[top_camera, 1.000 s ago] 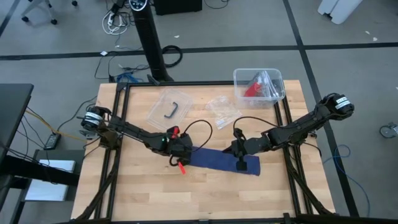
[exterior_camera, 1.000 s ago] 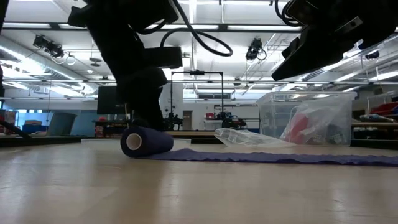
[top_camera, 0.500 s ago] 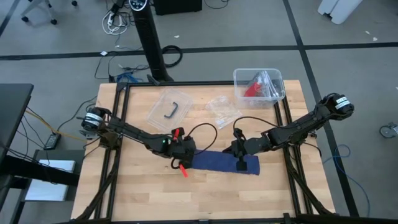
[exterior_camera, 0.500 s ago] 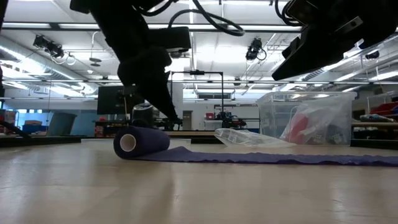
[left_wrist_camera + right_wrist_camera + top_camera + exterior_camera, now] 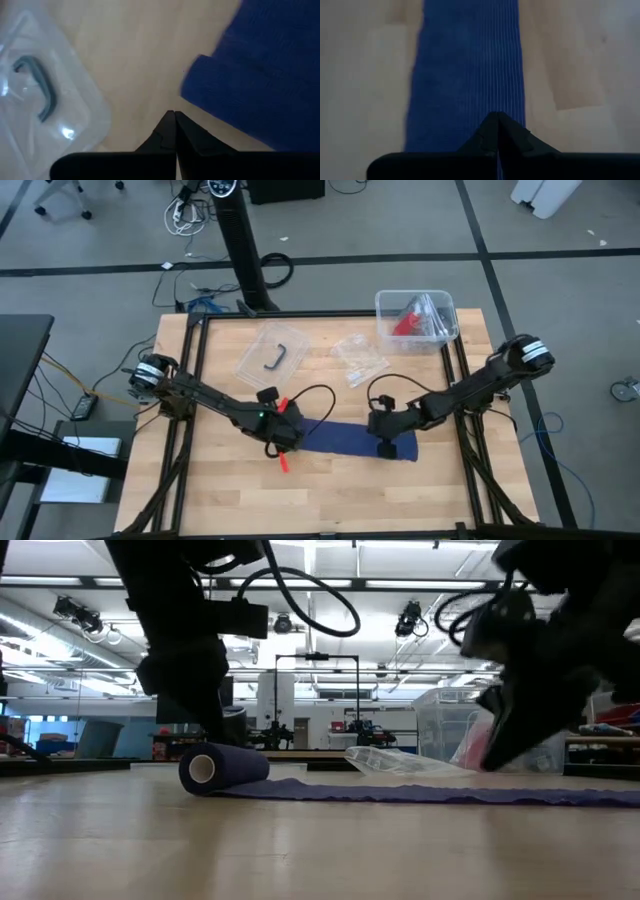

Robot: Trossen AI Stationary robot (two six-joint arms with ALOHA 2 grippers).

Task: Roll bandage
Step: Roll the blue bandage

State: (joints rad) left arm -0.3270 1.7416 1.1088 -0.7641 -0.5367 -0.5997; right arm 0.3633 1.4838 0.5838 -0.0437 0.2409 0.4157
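Right now I see the bandage (image 5: 355, 438) lying across the middle of the wooden table (image 5: 220, 490), a navy strip with its left end wound into a small roll (image 5: 222, 768) and the rest flat on the boards. My left gripper (image 5: 284, 438) sits at that rolled end, fingers pressed together and holding nothing; in its wrist view the closed tips (image 5: 172, 120) point at bare wood just beside the roll's edge (image 5: 215, 100). My right gripper (image 5: 386, 442) is over the flat tail near the strip's right end, also pinched shut and empty, its tips (image 5: 497, 120) above the blue fabric (image 5: 470, 75). Behind the strip lie a clear plastic bag (image 5: 358, 356), a clear lid with a dark handle (image 5: 272, 354), and a clear bin (image 5: 415, 318) with a red item inside.
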